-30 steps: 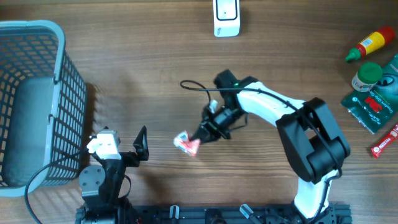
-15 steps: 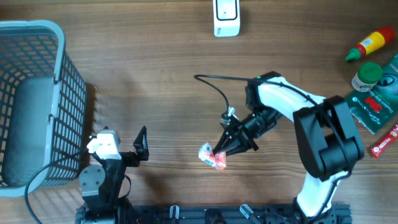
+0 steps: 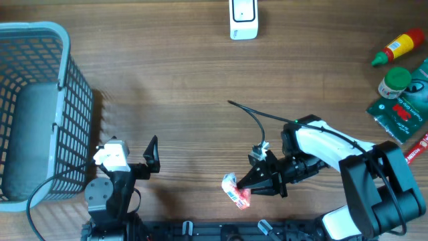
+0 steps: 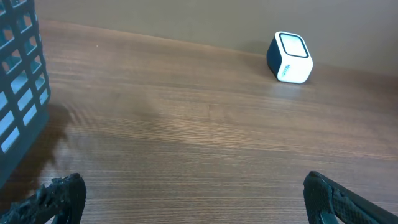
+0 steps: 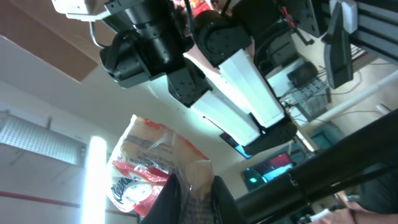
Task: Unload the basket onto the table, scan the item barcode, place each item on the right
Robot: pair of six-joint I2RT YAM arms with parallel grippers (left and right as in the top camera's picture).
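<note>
The item is a red-and-white tissue packet (image 3: pixel 235 189), held off the table near its front edge by my right gripper (image 3: pixel 250 185), which is shut on it. In the right wrist view the camera looks upward, and the packet (image 5: pixel 148 167) sticks out from between the closed black fingers (image 5: pixel 169 198). The white barcode scanner (image 3: pixel 243 18) stands at the far middle of the table, well away from the packet, and shows in the left wrist view as the scanner (image 4: pixel 290 57). My left gripper (image 3: pixel 130 152) rests at the front left, wide open and holding nothing (image 4: pixel 193 193).
A blue-grey wire basket (image 3: pixel 64 40) fills the far left, and its wall (image 4: pixel 18 74) is close beside the left gripper. At the right edge lie a red-and-yellow bottle (image 3: pixel 399 47), a green-lidded jar (image 3: pixel 394 82), a green packet (image 3: pixel 400 111) and a red bar (image 3: pixel 414 152).
My right arm has swung from the table's middle toward the front edge and to the right, carrying the tissue packet with it. The left arm has not moved.
</note>
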